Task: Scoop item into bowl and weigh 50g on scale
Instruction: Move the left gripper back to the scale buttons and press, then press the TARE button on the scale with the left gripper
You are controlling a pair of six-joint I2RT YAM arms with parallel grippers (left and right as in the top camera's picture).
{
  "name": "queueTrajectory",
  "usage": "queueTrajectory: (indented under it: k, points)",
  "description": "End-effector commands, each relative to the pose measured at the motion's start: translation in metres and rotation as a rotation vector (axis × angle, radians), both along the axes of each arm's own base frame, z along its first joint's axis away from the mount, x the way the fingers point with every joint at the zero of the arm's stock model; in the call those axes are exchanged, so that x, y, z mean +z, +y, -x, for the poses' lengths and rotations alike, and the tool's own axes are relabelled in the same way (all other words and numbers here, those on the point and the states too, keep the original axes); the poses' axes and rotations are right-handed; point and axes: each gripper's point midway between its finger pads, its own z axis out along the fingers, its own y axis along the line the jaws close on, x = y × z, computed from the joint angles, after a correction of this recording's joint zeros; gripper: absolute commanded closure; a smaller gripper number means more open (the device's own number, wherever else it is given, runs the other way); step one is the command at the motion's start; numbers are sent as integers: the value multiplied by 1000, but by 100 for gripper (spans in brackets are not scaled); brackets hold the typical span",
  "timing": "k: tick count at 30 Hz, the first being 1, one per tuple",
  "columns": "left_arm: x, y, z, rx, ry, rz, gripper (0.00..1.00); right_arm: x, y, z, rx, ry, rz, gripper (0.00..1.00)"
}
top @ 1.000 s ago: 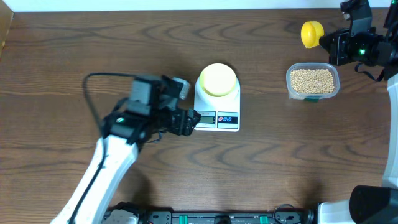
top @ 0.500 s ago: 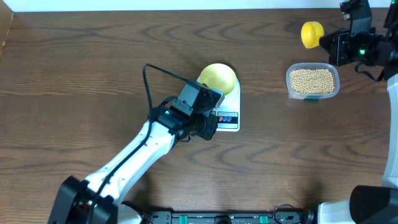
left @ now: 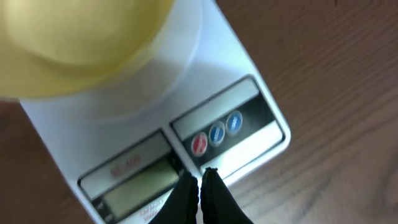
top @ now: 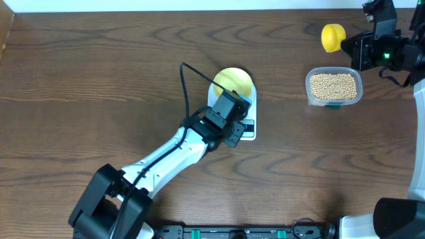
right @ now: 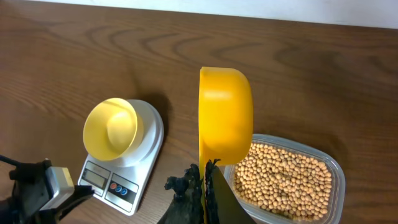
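Observation:
The white scale stands mid-table with the pale-yellow bowl on its platform; the bowl looks empty in the right wrist view. My left gripper is shut with nothing in it, its tips over the scale's front strip just below the red button. The bowl's rim fills the upper left there. My right gripper is shut on the handle of the yellow scoop, holding it above the table. The tan beans lie in a clear tub.
The scale's grey display sits left of three round buttons. A black cable loops up from the left arm. The table's far edge runs just behind the scoop, and bare brown wood lies between scale and tub.
My left arm has swung right from beside the scale to over its button strip, and its jaws have closed. The right arm and scoop have not moved.

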Motion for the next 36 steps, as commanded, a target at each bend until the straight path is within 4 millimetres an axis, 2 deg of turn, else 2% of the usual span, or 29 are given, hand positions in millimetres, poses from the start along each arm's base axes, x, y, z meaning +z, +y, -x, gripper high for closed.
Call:
queueTrajectory:
  k: [1,9,25,32,36]
  points:
    - [-10,-1,-7,-6,-38,-46,92,17,7,3,25,-49,12,99]
    - [-31,-3,-9,-10,-13,-67,92,17,7,3,25,-46,12,99]
    - [-30,-14,-8,-36,-32,-47,92,17,7,3,25,-49,13,99]
    - [-46,-13,-6,-37,-5,-69,93,17,7,3,27,-48,15,99]
    - [-46,-12,-7,-35,-6,-74,92,17,7,3,27,-48,16,99]
